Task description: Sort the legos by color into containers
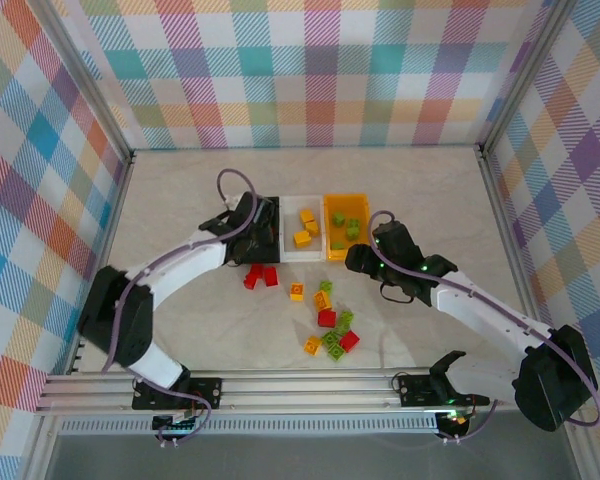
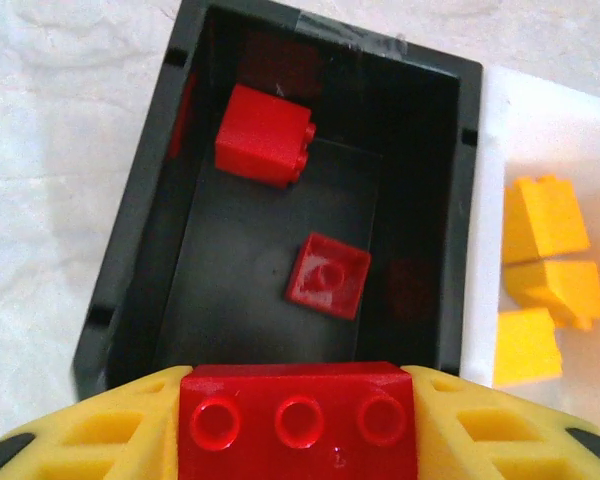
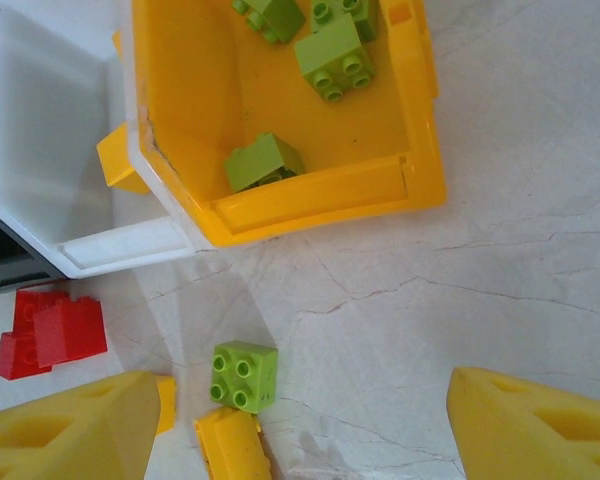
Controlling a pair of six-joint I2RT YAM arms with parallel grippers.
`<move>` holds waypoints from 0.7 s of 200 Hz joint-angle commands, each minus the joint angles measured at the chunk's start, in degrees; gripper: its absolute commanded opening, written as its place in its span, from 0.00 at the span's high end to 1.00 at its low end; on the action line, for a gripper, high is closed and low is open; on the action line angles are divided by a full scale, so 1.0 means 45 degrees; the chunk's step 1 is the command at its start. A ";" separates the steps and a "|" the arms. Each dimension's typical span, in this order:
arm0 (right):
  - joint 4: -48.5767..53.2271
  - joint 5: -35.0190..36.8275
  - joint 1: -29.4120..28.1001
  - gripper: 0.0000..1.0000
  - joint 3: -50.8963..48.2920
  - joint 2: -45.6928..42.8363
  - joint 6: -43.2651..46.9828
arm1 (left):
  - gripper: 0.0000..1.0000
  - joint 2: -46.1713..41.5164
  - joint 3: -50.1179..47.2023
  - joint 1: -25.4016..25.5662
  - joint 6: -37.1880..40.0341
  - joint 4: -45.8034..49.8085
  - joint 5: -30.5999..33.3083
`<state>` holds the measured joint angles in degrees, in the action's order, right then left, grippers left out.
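Observation:
My left gripper (image 1: 257, 226) hangs over the black bin (image 2: 140, 240), shut on a red brick (image 2: 298, 420) held between its yellow fingers. Two red bricks (image 2: 265, 135) lie inside that bin. The white bin (image 1: 289, 249) beside it holds yellow bricks (image 2: 545, 215). The orange-yellow bin (image 3: 320, 195) holds lime green bricks (image 3: 332, 55). My right gripper (image 3: 305, 400) is open above bare table just in front of the orange-yellow bin. A green brick (image 3: 244, 376) and a yellow brick (image 3: 232, 448) lie near its left finger.
Three loose red bricks (image 1: 260, 276) lie in front of the black bin. A yellow-orange brick (image 1: 297, 291) and a mixed cluster of red, green and yellow bricks (image 1: 330, 330) lie mid-table. Chequered walls ring the table on three sides.

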<state>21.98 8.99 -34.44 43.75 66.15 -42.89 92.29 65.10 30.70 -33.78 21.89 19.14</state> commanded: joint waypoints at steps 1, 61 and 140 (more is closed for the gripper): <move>0.0172 -0.0033 -0.0004 0.24 -0.0387 -0.0218 -0.0155 | 0.48 0.1264 0.1597 -0.0442 0.0460 -0.0063 0.0065; -0.0482 -0.1564 -0.0475 0.24 -0.0762 0.0291 0.0218 | 0.15 0.1787 0.3532 -0.0419 0.0526 0.0587 -0.0695; -0.1006 -0.0641 -0.3996 0.23 0.2548 0.4438 0.0703 | 0.00 -0.4662 -0.1553 0.1222 -0.0633 0.0605 -0.0756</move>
<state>19.16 3.44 -48.16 49.34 80.49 -41.10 80.31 67.09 35.14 -33.30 21.98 14.52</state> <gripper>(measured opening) 0.767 0.997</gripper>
